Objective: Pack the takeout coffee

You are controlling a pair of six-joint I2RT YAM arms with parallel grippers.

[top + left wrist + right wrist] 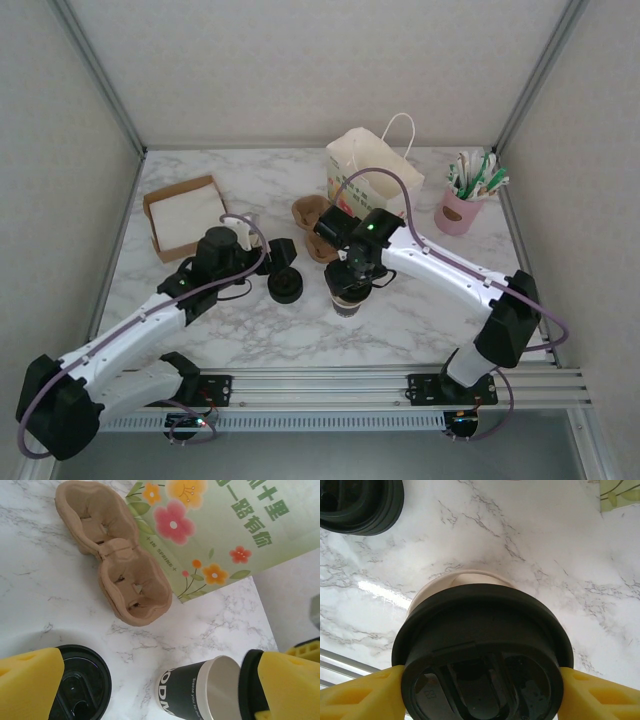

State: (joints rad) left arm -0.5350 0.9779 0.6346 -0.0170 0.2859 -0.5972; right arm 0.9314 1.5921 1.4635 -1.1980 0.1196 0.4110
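Marble table (pixel 240 330) under everything, both arms reaching in from the near rail. Biggest item at the far side: white paper bag (pixel 365 170), upright, string handles up. On its face in the left wrist view, printed flowers and Chinese lettering, 一路有你 readable, 十里 above it with the rest cut off by the frame; a tiny line beside the stems too fine to read. Next down, an open cardboard box of white napkins (pixel 185 215) at far left. Then the brown pulp cup carrier (pixel 125 575), empty, lying just in front of the bag. Pink cup (pixel 460 212) at far right, stuffed with green-and-white packets, print too small to make out. Now the takeout coffee (pixel 480 630): standing on the marble near the front middle, near side of the carrier, outside the bag. Right gripper (pixel 480 692) on top of it, yellow fingers (pixel 355 692) clamped on either side of the black lid, cream rim peeking out at the far edge; hard to say whether fully pressed home; embossed marks on the lid unreadable. Left gripper (pixel 157 687) spread wide, yellow pads (pixel 27 685) well apart and holding nothing. Between them a lidless black cup (pixel 200 690), white letters "ODM" showing, the rest cut off, small print illegible. Loose black lids (pixel 285 288) just beside that cup, partly hidden behind the left pad.
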